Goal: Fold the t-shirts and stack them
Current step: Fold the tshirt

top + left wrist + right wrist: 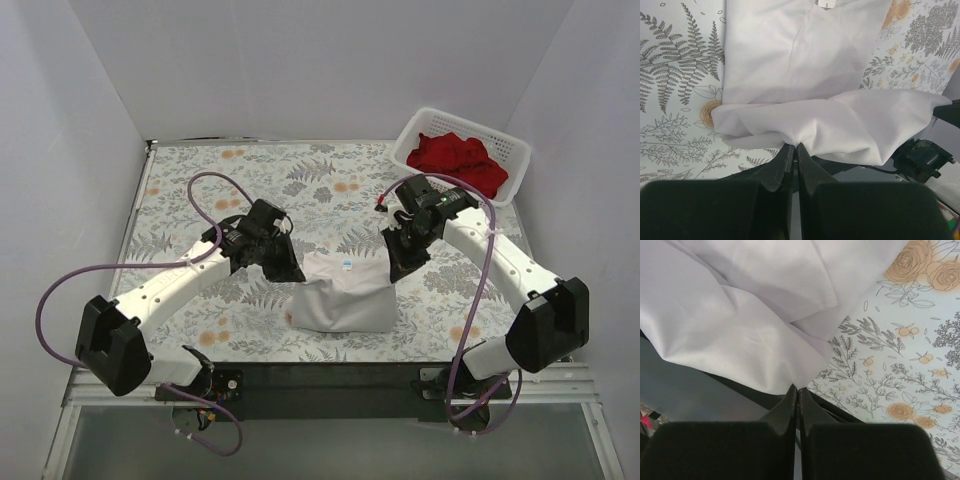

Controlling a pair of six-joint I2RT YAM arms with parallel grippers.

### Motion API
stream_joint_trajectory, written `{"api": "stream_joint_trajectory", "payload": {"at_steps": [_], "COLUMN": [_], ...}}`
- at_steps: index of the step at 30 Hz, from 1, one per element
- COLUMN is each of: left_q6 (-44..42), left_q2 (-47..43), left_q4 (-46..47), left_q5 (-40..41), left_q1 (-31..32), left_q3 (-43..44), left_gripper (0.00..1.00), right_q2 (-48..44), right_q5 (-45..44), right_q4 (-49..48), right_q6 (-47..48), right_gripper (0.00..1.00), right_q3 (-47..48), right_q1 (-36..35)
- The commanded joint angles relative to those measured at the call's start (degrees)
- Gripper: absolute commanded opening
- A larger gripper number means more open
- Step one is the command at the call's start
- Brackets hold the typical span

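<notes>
I note one t-shirt on the table near its front edge, between left gripper and right gripper, the other t-shirts in the basket at the far right corner.

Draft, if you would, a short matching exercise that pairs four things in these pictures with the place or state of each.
Things
1. white t-shirt
2. red t-shirts
3. basket
4. left pincer

Place or state
A. at the far right corner of the table
B. shut on white cloth
C. heaped inside the basket
D. draped at the table's middle

Pairs: 1-D, 2-C, 3-A, 4-B
</notes>
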State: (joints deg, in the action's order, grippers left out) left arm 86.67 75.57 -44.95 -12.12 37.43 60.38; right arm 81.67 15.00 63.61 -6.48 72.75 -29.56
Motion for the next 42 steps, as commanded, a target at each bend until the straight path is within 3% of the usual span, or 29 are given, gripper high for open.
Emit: {"api": "stream_joint_trajectory", "payload": {"at_steps": [1, 9, 23, 27, 31, 32, 36, 41, 42], "left_q6": [-3.0, -5.4, -6.0, -5.5, -5.6, -5.7, -6.3, -6.5, -6.4], "left_q2": [1.1, 8.8, 24.0, 24.6, 22.0, 20.9, 13.1, 1.3, 0.6], "left_q4": [3.1, 7.4, 15.8, 17.5, 18.0, 18.0, 20.5, 29.9, 31.2], "left_q5": [-1.8, -1.2, 0.6, 2.1, 4.6, 5.3, 7.6, 4.9, 3.7], "left_q1": [-1.9, -7.4, -11.4, -11.4, -11.4, -11.5, -11.2, -9.3, -8.9], "left_q3": [0.5, 3.3, 5.8, 5.5, 5.5, 5.3, 1.7, -9.8, -11.2], "left_gripper": [0.0, 0.0, 0.0, 0.02, 0.2, 0.33, 0.6, 0.63, 0.58], "right_q2": [1.4, 8.4, 20.3, 18.8, 14.1, 11.5, 2.7, -8.7, -9.6], "right_q5": [1.1, 3.5, -0.4, -3.3, -4.5, -4.1, -4.3, 7.4, 10.2], "right_q4": [-2.8, -7.2, -18.4, -22.0, -25.9, -27.1, -33.7, -49.3, -52.2], "right_q6": [3.2, 4.5, 2.4, 0.1, -1.5, -1.7, -2.8, -7.6, -9.0], "right_gripper": [0.01, 0.01, 0.02, 0.13, 0.37, 0.4, 0.5, 0.56, 0.57], "right_q3": [1.6, 2.8, 2.8, 1.2, -0.2, -0.7, -5.9, -19.6, -21.8], "right_q1": [2.7, 9.6, 10.6, 10.7, 10.7, 10.7, 10.7, 11.4, 11.4]}}
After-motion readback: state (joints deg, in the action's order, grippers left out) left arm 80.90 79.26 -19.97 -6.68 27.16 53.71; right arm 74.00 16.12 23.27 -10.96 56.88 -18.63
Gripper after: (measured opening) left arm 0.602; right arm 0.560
